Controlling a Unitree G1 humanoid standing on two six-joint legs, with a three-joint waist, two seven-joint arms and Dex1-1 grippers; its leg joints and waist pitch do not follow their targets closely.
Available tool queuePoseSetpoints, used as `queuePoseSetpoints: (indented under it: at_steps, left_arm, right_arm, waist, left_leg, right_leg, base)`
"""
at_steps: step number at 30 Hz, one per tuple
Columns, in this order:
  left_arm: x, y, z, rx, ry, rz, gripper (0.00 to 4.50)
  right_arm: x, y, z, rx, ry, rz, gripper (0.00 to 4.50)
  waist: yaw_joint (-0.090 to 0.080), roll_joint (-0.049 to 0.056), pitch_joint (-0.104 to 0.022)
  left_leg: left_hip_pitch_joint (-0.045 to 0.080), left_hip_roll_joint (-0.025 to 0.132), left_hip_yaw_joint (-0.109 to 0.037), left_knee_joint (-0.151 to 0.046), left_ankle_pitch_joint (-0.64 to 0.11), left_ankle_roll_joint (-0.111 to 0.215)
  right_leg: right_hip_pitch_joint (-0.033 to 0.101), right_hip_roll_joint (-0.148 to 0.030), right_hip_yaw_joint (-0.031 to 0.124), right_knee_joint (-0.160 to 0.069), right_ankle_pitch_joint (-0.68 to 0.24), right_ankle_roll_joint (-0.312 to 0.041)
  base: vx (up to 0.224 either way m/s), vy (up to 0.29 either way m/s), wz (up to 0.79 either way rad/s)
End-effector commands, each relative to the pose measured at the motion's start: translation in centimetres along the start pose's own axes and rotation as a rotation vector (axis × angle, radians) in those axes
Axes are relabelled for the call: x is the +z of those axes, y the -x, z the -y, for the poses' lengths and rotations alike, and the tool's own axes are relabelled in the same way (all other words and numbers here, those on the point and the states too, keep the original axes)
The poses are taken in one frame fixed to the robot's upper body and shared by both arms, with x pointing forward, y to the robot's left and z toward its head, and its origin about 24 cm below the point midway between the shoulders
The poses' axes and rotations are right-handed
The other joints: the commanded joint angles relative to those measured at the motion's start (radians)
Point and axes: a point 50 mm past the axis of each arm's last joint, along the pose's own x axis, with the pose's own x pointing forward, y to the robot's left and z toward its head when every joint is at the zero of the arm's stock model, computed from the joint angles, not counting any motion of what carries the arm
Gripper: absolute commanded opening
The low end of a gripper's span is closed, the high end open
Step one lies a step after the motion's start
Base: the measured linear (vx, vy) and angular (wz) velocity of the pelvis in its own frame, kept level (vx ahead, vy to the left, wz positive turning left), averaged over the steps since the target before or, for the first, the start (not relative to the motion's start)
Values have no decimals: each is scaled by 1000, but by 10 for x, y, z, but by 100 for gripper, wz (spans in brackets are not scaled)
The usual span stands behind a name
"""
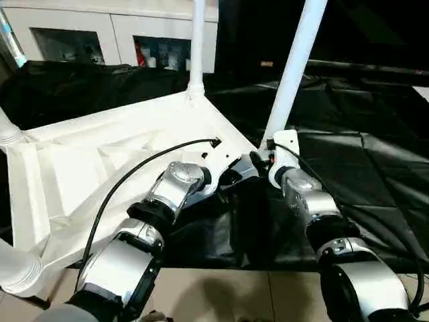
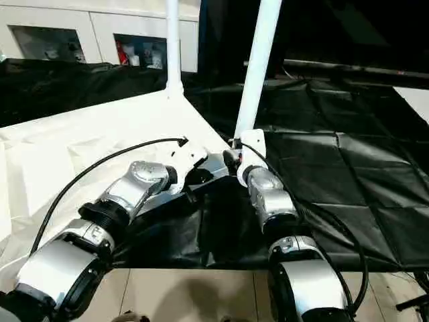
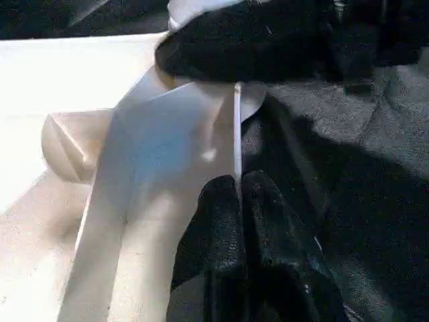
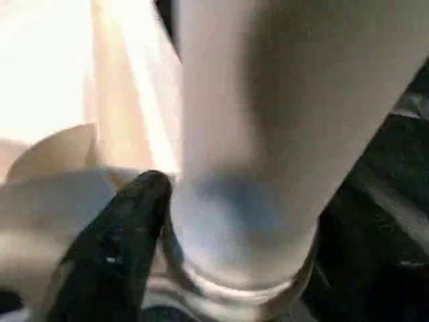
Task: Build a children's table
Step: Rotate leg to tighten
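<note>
The children's table lies upside down on a black cloth, its ribbed white top (image 1: 100, 168) facing up. White tube legs stand in its corner sockets: one at the near right corner (image 1: 295, 67), one at the far corner (image 1: 198, 40). Parts of two more legs (image 1: 17, 268) show at the left. My left gripper (image 3: 238, 184) is shut on the thin rim of the top (image 3: 237, 127), close to the near right corner. My right gripper (image 1: 275, 153) is at the base of the near right leg (image 4: 255, 134), just above its socket (image 4: 234, 288).
A white cabinet with glass doors (image 1: 114, 27) stands behind the table. The black cloth (image 1: 362, 168) spreads out to the right and the back. Tan floor (image 1: 221, 295) shows at the near edge, under my forearms.
</note>
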Motion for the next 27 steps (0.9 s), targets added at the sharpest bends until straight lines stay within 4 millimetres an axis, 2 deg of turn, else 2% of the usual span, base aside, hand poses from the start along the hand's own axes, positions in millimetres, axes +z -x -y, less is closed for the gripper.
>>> queuePoseSetpoints:
  at_steps: [1, 2, 3, 5, 7, 9, 12, 13, 14, 15, 16, 18, 20, 21, 25, 27]
  left_arm:
    - [-1, 1, 1, -33, -16, 14, 0]
    - [-3, 3, -1, -37, -19, 9, 0]
    - [-6, 7, -3, -53, -28, 5, 0]
    - [-10, 11, -5, -72, -40, 3, 0]
    - [-14, 19, -9, -106, -51, 0, 0]
    - [-17, 26, -11, -154, -63, 7, 0]
    - [-20, 37, -11, -260, -80, 21, 0]
    - [-24, 44, -13, -302, -102, 0, 0]
    - [-25, 45, -13, -310, -109, -4, 0]
    - [-26, 47, -14, -319, -113, -6, 0]
    - [-26, 49, -14, -327, -113, -5, 0]
    - [-26, 50, -14, -333, -110, -4, 0]
    - [-25, 52, -14, -346, -113, 2, 0]
    - [-25, 52, -14, -352, -115, 4, 0]
    - [-25, 53, -13, -366, -118, 6, 0]
    - [-26, 52, -12, -370, -119, 6, 0]
  right_arm:
    - [-3, -1, -16, 166, 75, -17, 348]
    - [-2, 0, -14, 196, 87, -8, 348]
    - [0, 3, -10, 241, 98, 2, 348]
    - [2, 6, -5, 292, 111, 14, 348]
    - [3, 13, 3, 392, 190, 12, 348]
    - [4, 21, 9, 486, 259, 5, 348]
    - [8, 31, 19, 595, 310, 0, 348]
    - [11, 35, 25, 643, 337, -5, 348]
    - [11, 36, 27, 652, 343, -6, 348]
    - [12, 37, 28, 662, 349, -8, 348]
    - [12, 38, 30, 671, 354, -9, 348]
    - [12, 39, 30, 677, 356, -11, 348]
    - [15, 38, 30, 682, 350, -5, 348]
    - [16, 39, 30, 695, 349, 0, 348]
    - [17, 40, 27, 739, 335, 6, 348]
    - [14, 41, 27, 748, 333, 0, 332]
  waist:
    - [-1, -5, -52]
    - [-1, -5, -52]
    - [1, -14, -54]
    - [5, -11, -58]
    - [8, -19, -61]
    - [14, -22, -60]
    - [16, -20, -63]
    - [17, -29, -62]
    - [20, -24, -62]
    - [20, -24, -62]
    - [24, -20, -61]
    - [30, -21, -61]
    - [37, -21, -62]
    - [39, -17, -62]
    - [41, -17, -61]
    - [41, -17, -62]
  left_leg:
    - [12, 27, -22, -79, -397, 0]
    - [11, 27, -21, -79, -386, 3]
    - [6, 26, -19, -78, -358, 14]
    - [5, 29, -16, -74, -320, 28]
    - [1, 29, -10, -66, -258, 51]
    - [-3, 28, -7, -61, -237, 68]
    - [-7, 31, -7, -59, -193, 79]
    - [-8, 31, -4, -57, -173, 87]
    - [-6, 33, -3, -54, -168, 93]
    - [-6, 33, -3, -54, -168, 93]
    - [-2, 37, -1, -52, -165, 92]
    - [-1, 37, 0, -52, -156, 92]
    - [4, 36, 2, -51, -156, 89]
    - [4, 37, 2, -52, -158, 87]
    - [4, 36, 2, -53, -182, 72]
    - [3, 35, 1, -52, -180, 69]
  right_leg:
    - [14, -54, 26, -85, -392, -149]
    - [16, -54, 26, -83, -378, -152]
    - [21, -53, 26, -80, -361, -156]
    - [22, -55, 28, -75, -322, -169]
    - [23, -51, 26, -64, -237, -199]
    - [24, -53, 25, -62, -227, -206]
    - [29, -52, 24, -47, -158, -236]
    - [28, -47, 23, -43, -122, -250]
    - [26, -47, 25, -37, -103, -261]
    - [26, -47, 25, -37, -103, -261]
    - [24, -48, 24, -32, -80, -279]
    - [24, -46, 25, -28, -59, -288]
    - [23, -45, 26, -26, -54, -290]
    - [23, -46, 26, -26, -55, -290]
    - [25, -48, 27, -30, -86, -278]
    - [25, -47, 27, -29, -85, -277]
  base:
    - [0, 0, 0]
    - [0, 0, 0]
    - [0, 0, 0]
    - [0, 0, 0]
    - [0, 0, 0]
    - [0, 0, 0]
    - [0, 0, 0]
    - [0, 0, 0]
    - [0, 0, 0]
    - [0, 0, 0]
    - [0, 0, 0]
    - [0, 0, 0]
    - [0, 0, 0]
    - [0, 0, 0]
    - [0, 0, 0]
    - [0, 0, 0]
